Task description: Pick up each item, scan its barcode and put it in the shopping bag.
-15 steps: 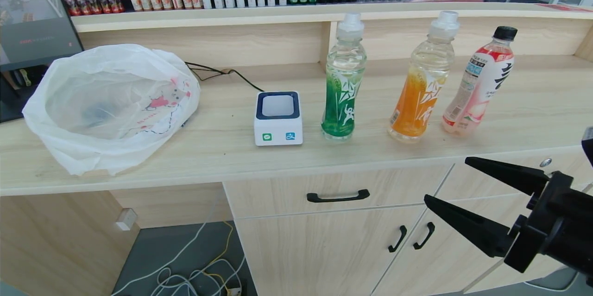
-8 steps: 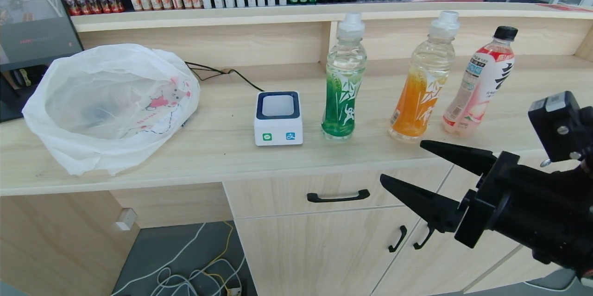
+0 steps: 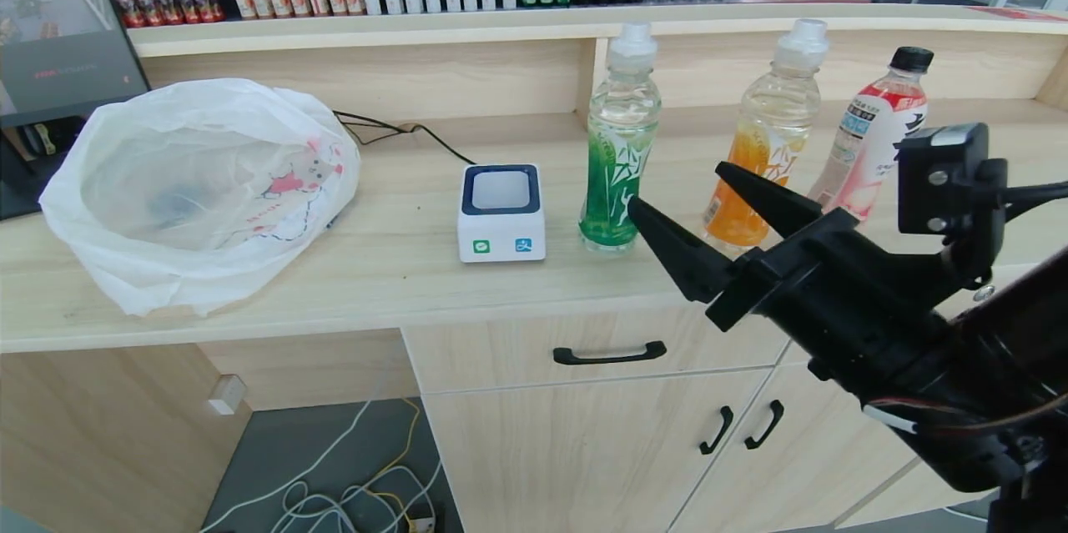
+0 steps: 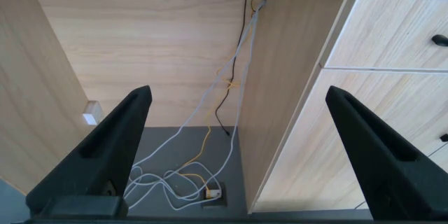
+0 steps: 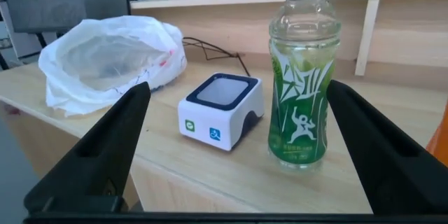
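Observation:
Three bottles stand on the wooden counter [image 3: 375,266]: a green-label bottle [image 3: 619,141] [image 5: 302,77], an orange-label bottle [image 3: 763,133] and a pink-label bottle [image 3: 868,141]. The white barcode scanner [image 3: 501,212] [image 5: 220,110] sits left of the green bottle. A white shopping bag [image 3: 196,187] [image 5: 108,59] lies open at the counter's left. My right gripper [image 3: 677,187] is open and empty, raised in front of the green and orange bottles, touching neither. My left gripper [image 4: 238,101] is open and empty below the counter, facing the floor cables.
A raised shelf [image 3: 501,24] runs behind the counter with a row of bottles beyond it. The scanner's black cable [image 3: 392,133] trails toward the bag. Drawers and cabinet doors with black handles [image 3: 609,354] are under the counter. Loose cables [image 4: 189,182] lie on the floor.
My right gripper has risen and moved left and forward toward the green and orange bottles, staying open. Bottles, scanner and bag have not moved.

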`<state>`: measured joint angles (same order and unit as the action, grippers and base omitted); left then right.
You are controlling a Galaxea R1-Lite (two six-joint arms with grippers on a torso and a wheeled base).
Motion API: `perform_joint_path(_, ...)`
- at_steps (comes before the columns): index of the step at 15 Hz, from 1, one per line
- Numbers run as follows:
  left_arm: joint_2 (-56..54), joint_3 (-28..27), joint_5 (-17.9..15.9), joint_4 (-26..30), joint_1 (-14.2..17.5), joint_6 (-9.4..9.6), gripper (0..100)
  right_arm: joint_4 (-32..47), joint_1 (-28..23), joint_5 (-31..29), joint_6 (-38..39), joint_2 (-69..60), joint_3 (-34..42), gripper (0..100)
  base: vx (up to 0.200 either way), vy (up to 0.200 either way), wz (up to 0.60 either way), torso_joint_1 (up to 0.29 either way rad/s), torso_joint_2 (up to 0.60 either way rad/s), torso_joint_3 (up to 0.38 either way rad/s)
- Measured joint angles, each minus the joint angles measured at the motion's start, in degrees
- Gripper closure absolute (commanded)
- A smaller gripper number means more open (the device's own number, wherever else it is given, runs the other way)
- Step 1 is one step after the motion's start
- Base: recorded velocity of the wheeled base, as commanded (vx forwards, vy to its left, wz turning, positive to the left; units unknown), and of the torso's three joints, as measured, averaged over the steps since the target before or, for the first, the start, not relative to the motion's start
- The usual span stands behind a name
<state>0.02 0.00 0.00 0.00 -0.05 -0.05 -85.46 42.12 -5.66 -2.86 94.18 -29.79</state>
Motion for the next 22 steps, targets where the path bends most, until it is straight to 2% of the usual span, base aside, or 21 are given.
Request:
perform_joint_path(5, 0.0, 0.0, 0.0, 0.0, 0.0, 0.02, 0, -1.6, 0.7, -2.3, -1.0, 4.6, 0.4, 0, 0.0, 0.0, 0.0, 0.0, 0.0, 0.0)
perform_joint_path(9, 0.0, 0.0, 0.0, 0.0, 0.0, 0.0, 0, -1.8, 0.7, -6.8, -2.6, 7.2, -4.1, 0, 0.0, 0.0, 0.0, 0.0, 0.0, 0.0)
perform_joint_path(12, 0.0, 0.0, 0.0, 0.0, 0.0, 0.0, 0, -1.5, 0.7, -6.9, -2.6, 8.3, -5.9, 0, 0.0, 0.0, 0.0, 0.0, 0.0, 0.0)
perform_joint_path(15, 0.0, 0.0, 0.0, 0.0, 0.0, -0.02, 0, -1.2, 0.6, -6.7, -2.4, 10.9, -11.1, 0, 0.0, 0.0, 0.0, 0.0, 0.0, 0.0)
perform_joint_path(17, 0.0, 0.0, 0.0, 0.0, 0.0, 0.02, 0, 0.0, 0.5, -6.1, -1.5, 12.5, -12.9, 0, 0.0, 0.0, 0.0, 0.0, 0.0, 0.0)
perform_joint_path(22, 0.0, 0.0, 0.0, 0.0, 0.0, 0.0, 0, 9.3, 0.4, -6.3, 0.4, 14.1, -18.1, 0, 0.0, 0.0, 0.0, 0.0, 0.0, 0.0)
